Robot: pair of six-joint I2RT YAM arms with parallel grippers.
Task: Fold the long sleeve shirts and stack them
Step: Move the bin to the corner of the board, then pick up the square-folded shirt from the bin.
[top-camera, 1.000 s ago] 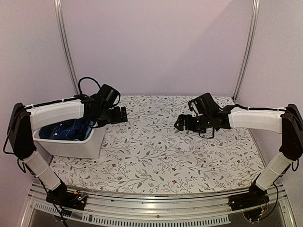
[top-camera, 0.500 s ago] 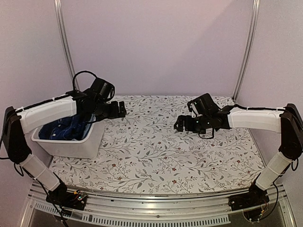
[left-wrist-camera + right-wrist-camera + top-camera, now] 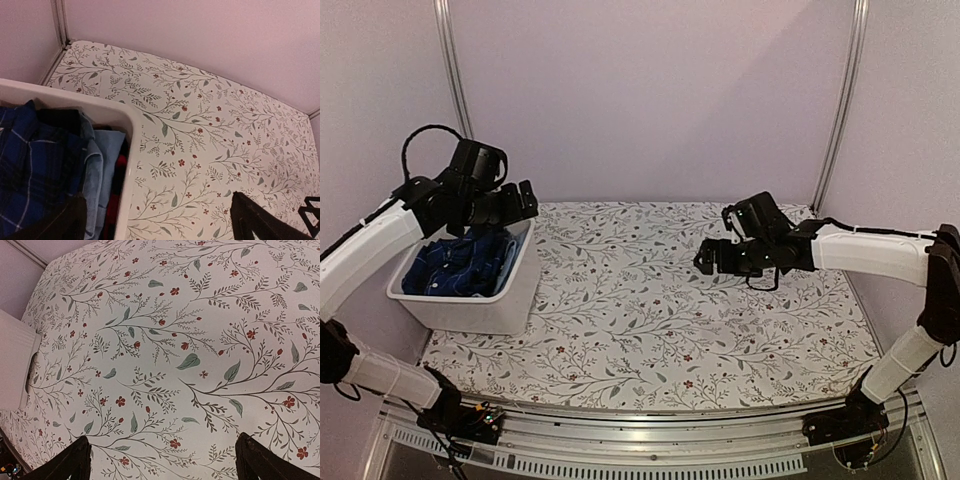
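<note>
A navy blue plaid shirt (image 3: 455,265) lies crumpled in a white bin (image 3: 485,312) at the table's left. In the left wrist view the plaid shirt (image 3: 30,170) lies beside light-blue fabric (image 3: 102,165) and red-and-black fabric (image 3: 119,172) inside the bin (image 3: 127,150). My left gripper (image 3: 510,205) hovers open and empty above the bin's far right corner. My right gripper (image 3: 712,260) is open and empty above the floral tabletop, right of centre. In the right wrist view the gripper (image 3: 162,460) has only cloth pattern between its spread fingers.
A floral cloth (image 3: 650,310) covers the table. Pale walls close the back and sides, with metal posts (image 3: 450,80) at the back corners. The bin's side (image 3: 15,365) shows at the left edge of the right wrist view.
My left arm has swung left and upward, from beside the bin's right edge to above its far corner. The right gripper shifted slightly right. The shirts have not moved.
</note>
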